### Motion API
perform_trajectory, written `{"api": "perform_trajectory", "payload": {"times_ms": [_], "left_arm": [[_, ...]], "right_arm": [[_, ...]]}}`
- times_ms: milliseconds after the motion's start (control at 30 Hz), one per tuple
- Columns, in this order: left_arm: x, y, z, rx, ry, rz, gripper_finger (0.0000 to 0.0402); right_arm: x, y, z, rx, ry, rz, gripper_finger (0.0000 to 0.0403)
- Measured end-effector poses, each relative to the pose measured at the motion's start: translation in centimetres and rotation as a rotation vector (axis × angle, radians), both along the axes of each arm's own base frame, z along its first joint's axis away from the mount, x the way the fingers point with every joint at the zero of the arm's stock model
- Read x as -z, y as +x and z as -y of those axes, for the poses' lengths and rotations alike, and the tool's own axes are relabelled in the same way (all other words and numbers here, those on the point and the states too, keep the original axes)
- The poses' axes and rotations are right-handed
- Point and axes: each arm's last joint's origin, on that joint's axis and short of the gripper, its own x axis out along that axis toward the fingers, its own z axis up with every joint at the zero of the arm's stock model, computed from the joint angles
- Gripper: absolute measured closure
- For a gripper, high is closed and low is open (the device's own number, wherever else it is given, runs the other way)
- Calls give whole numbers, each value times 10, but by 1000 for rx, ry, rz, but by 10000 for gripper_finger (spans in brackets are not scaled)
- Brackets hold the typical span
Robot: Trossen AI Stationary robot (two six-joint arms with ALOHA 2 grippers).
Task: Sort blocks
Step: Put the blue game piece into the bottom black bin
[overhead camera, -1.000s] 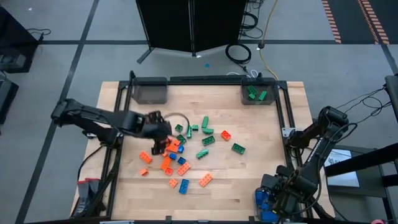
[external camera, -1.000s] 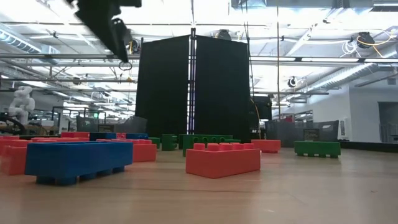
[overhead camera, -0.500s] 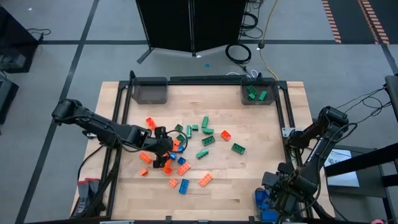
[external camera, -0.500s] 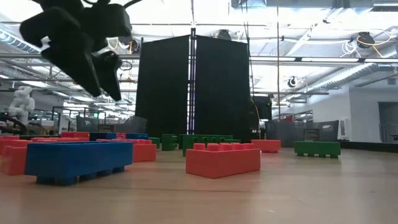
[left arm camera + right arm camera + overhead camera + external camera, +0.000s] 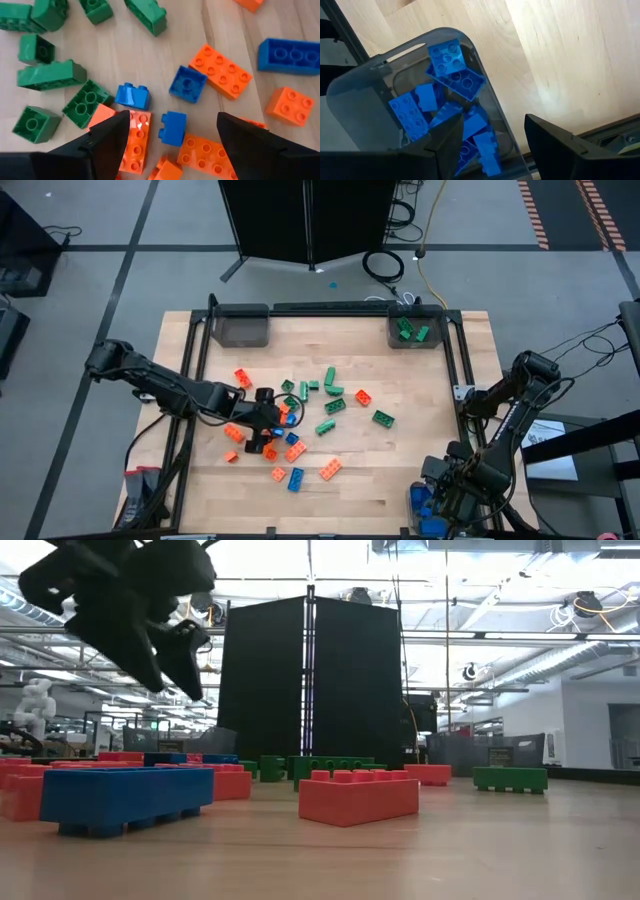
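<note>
At the near right corner of the table [image 5: 400,440] the right gripper [image 5: 490,137] hangs with its fingers spread and empty over a clear grey bin [image 5: 355,90] that holds a heap of blue blocks [image 5: 455,80]; in the high view this bin [image 5: 422,505] is mostly hidden under the right arm. In front of the low camera lie an oblong blue block [image 5: 125,798] and an oblong orange block [image 5: 358,796], with more orange and green ones lined up behind them. Farther in, left of the table's middle, the left gripper [image 5: 268,420] hovers above the scattered pile of blocks [image 5: 300,415], raised clear of the wood in the low view [image 5: 160,645]. Its fingers [image 5: 95,145] stand apart with nothing between them, and just below them sit a small blue block [image 5: 172,128], a second blue one [image 5: 132,96] beside it, a blue block lying studs-down [image 5: 187,83] and an orange oblong [image 5: 135,142] under the one finger. Orange and blue pieces cluster on the pile's near left, green ones [image 5: 330,385] spread toward the middle and right, and one green block [image 5: 383,418] lies a little apart. At the far edge stand two more grey bins: the left one [image 5: 240,326], and the right one [image 5: 414,330], which holds a few green blocks [image 5: 410,331].
</note>
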Motion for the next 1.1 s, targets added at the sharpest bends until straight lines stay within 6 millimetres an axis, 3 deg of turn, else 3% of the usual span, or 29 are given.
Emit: {"api": "perform_trajectory", "payload": {"times_ms": [200, 533, 1100], "left_arm": [[21, -4, 1, 15, -33, -41, 103], [36, 5, 2, 69, -33, -25, 103], [55, 16, -13, 65, -108, -110, 108]], "right_arm": [[0, 0, 0, 0, 0, 0, 195], [0, -1, 1, 0, -9, -7, 195], [0, -1, 1, -1, -14, -10, 195]]}}
